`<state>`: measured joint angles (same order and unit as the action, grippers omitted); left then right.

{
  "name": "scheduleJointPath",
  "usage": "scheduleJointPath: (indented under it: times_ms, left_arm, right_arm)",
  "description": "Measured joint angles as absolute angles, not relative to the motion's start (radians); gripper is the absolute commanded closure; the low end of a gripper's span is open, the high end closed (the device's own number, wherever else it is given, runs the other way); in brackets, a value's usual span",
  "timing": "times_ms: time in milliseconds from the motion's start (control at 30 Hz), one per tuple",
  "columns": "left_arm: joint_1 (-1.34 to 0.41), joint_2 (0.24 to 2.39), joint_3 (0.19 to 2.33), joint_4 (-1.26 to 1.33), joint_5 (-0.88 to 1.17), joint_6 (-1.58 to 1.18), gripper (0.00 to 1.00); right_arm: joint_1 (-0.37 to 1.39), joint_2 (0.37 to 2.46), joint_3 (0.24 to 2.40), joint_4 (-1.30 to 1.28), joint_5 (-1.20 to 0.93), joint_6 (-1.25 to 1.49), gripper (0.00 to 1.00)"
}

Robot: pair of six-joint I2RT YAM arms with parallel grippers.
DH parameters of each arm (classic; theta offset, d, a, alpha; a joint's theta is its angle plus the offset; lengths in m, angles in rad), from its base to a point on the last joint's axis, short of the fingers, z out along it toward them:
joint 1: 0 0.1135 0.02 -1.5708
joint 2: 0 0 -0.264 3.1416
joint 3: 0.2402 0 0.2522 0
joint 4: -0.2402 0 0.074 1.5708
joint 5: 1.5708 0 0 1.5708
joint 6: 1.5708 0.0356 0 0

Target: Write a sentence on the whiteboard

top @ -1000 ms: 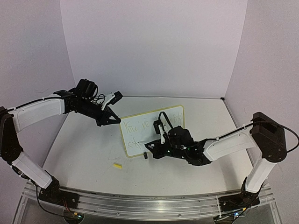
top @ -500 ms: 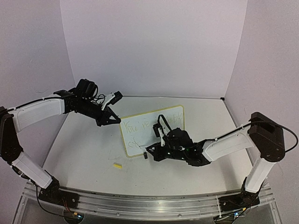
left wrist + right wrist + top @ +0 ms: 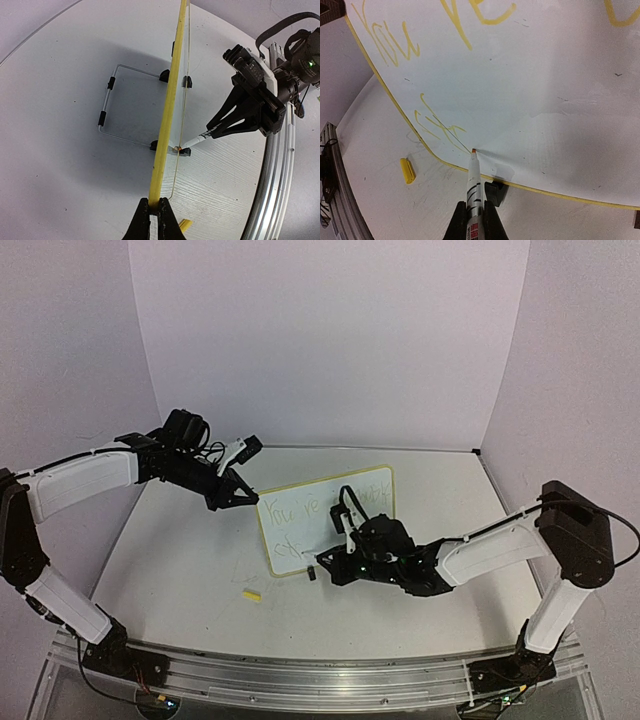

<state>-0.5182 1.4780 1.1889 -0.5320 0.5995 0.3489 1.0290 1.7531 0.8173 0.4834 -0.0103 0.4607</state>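
The whiteboard [image 3: 352, 502] stands tilted on the table, with a pale-yellow rim and black clip feet [image 3: 494, 192]. The sentence [image 3: 297, 511] is faint yellow: "You're" [image 3: 420, 30] on top and a few letters [image 3: 436, 125] below. My left gripper [image 3: 244, 499] is shut on the board's upper left rim, seen edge-on in the left wrist view [image 3: 155, 212]. My right gripper [image 3: 328, 565] is shut on a white marker [image 3: 474, 182]. The marker's orange tip touches the board near its lower edge, just right of the lower letters. The marker also shows in the left wrist view [image 3: 196, 142].
A yellow marker cap [image 3: 252, 594] lies on the table in front of the board's left corner, also in the right wrist view [image 3: 408, 170]. A wire stand [image 3: 106, 102] props the board from behind. The metal rail [image 3: 300, 672] runs along the near edge.
My right gripper with the marker has shifted slightly along the board's lower line. My left arm and the board have not moved.
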Motion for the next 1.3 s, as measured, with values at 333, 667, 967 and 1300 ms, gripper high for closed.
scheduleJointPath:
  times_ms: [333,667,967,1300]
  left_arm:
    - [-0.518,1.478,1.189,-0.532,0.599,0.349,1.0]
    - [-0.518,1.478,1.189,-0.532,0.599,0.349,1.0]
    - [-0.518,1.478,1.189,-0.532,0.599,0.349,1.0]
    - [-0.518,1.478,1.189,-0.532,0.599,0.349,1.0]
  right_arm:
    - [1.028,1.739,0.82,0.475,-0.004,0.445,1.0]
    - [1.028,1.724,0.843,0.47,0.001,0.43,1.0]
    - [1.028,1.717,0.848,0.469,-0.015,0.43,1.0]
    - [1.028,1.646,0.813,0.467,-0.015,0.431,1.0]
